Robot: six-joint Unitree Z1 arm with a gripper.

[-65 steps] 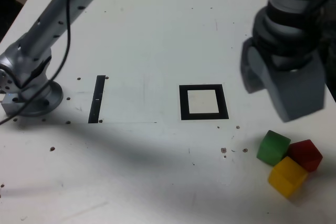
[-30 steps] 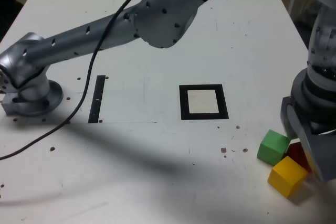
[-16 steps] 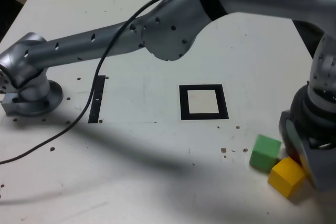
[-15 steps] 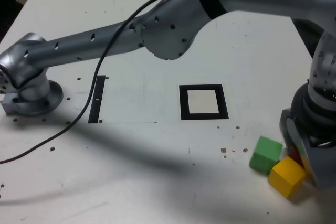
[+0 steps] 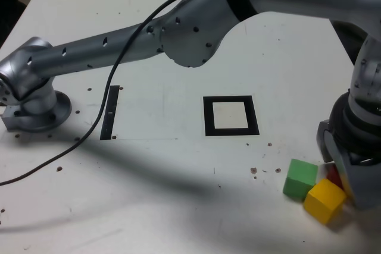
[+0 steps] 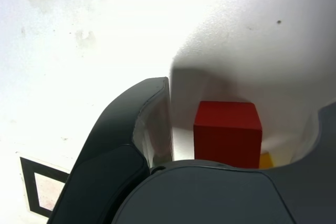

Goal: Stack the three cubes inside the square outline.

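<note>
The red cube (image 6: 228, 135) sits on the table between my gripper's (image 6: 242, 98) two jaws, with a gap on each side, so the gripper is open and touches nothing I can see. In the exterior view the gripper (image 5: 342, 173) stands low at the right and hides most of the red cube (image 5: 334, 178). The green cube (image 5: 300, 178) lies just to its left. The yellow cube (image 5: 324, 200) lies in front, and a sliver of the yellow cube (image 6: 266, 159) shows behind the red one. The square outline (image 5: 208, 116) is bare, up and to the left of the cubes, and a corner of the square outline (image 6: 29, 182) shows in the wrist view.
A thin black strip (image 5: 109, 112) lies near the arm's base (image 5: 36, 102) at the exterior view's left. The arm's long link (image 5: 178, 28) and a black cable (image 5: 89, 132) span the table. The cubes sit close to the table's front right corner.
The gripper has come down around the red cube. The green cube has been nudged toward the exterior view's left and a little forward. The yellow cube has stayed put.
</note>
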